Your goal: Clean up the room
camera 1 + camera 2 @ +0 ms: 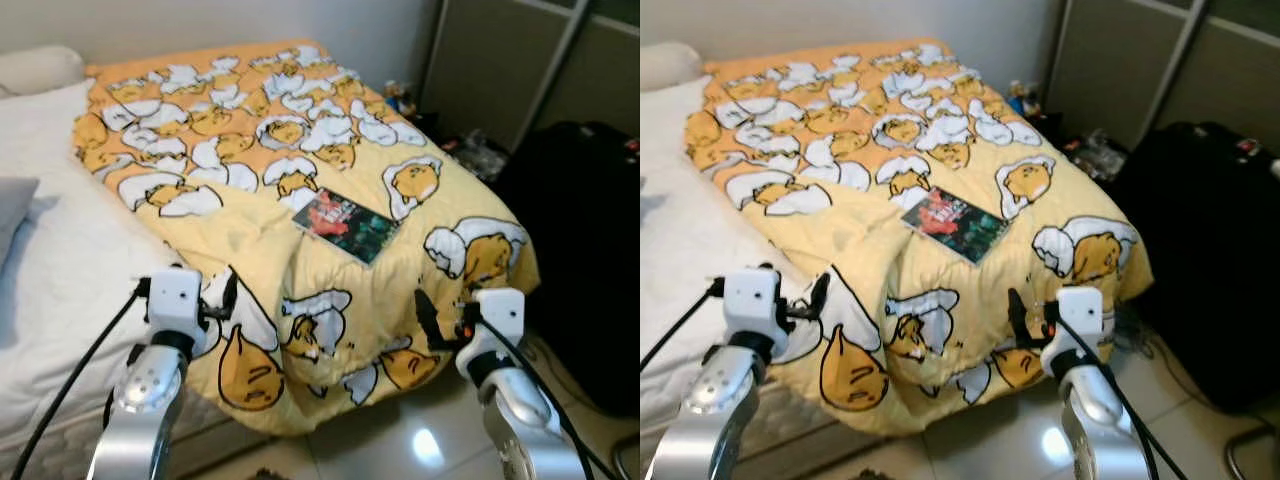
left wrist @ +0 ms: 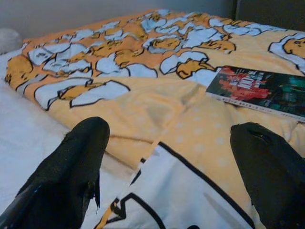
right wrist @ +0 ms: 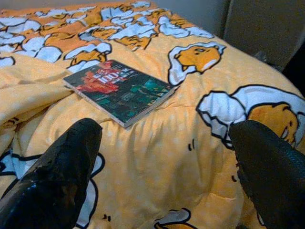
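Yellow egg-print quilt (image 1: 300,150) covers bed, dark glossy paperback book (image 1: 345,226) lying near its foot edge.
Left gripper (image 1: 215,305) and right gripper (image 1: 440,318) both spread, empty, at foot edge; loose fabric may snag fingers, book could slide off.

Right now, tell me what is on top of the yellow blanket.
A book lies flat on the blanket, near the foot of the bed. Whatever is under the blanket's folds is covered.
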Tool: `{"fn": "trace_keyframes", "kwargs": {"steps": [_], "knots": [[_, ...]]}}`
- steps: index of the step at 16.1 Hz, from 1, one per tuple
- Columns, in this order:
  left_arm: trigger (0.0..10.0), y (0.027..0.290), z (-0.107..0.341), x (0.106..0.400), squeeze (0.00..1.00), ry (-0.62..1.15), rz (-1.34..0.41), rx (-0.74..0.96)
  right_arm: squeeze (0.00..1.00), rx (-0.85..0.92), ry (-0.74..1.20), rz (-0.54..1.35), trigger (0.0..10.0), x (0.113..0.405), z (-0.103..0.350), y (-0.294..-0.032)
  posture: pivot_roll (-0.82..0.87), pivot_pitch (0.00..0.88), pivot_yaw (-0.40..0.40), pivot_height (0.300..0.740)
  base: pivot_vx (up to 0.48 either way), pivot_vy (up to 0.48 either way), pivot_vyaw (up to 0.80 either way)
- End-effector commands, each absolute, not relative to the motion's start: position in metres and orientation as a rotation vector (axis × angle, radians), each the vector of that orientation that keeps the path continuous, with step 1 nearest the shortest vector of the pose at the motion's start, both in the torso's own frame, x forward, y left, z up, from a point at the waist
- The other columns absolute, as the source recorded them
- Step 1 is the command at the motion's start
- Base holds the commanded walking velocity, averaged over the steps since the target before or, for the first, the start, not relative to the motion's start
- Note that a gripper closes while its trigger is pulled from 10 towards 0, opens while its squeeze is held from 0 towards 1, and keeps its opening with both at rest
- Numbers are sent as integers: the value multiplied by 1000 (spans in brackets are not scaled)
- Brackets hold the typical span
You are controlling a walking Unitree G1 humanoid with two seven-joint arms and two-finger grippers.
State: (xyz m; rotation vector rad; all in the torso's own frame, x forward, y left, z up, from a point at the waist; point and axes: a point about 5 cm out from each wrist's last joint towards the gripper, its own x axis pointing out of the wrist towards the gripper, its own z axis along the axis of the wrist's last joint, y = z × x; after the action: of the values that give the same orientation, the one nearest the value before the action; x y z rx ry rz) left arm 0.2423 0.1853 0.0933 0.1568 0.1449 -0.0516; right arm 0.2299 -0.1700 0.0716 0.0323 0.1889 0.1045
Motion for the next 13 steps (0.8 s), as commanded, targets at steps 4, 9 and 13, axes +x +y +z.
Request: {"fn": "trace_keyframes", "kwargs": {"steps": [4,9,13], "knots": [[10000,182,97,245,0,134,-72,167,0,27,187,89,10000,230,72,-173,-38,0,48,740,0,308,0],[10000,183,98,246,0,130,-73,171,0,16,178,88,10000,235,74,-172,-36,0,46,740,0,308,0],[10000,184,97,246,0,133,-70,168,0,4,174,104,10000,236,74,-169,-35,0,44,740,0,308,0]]}}
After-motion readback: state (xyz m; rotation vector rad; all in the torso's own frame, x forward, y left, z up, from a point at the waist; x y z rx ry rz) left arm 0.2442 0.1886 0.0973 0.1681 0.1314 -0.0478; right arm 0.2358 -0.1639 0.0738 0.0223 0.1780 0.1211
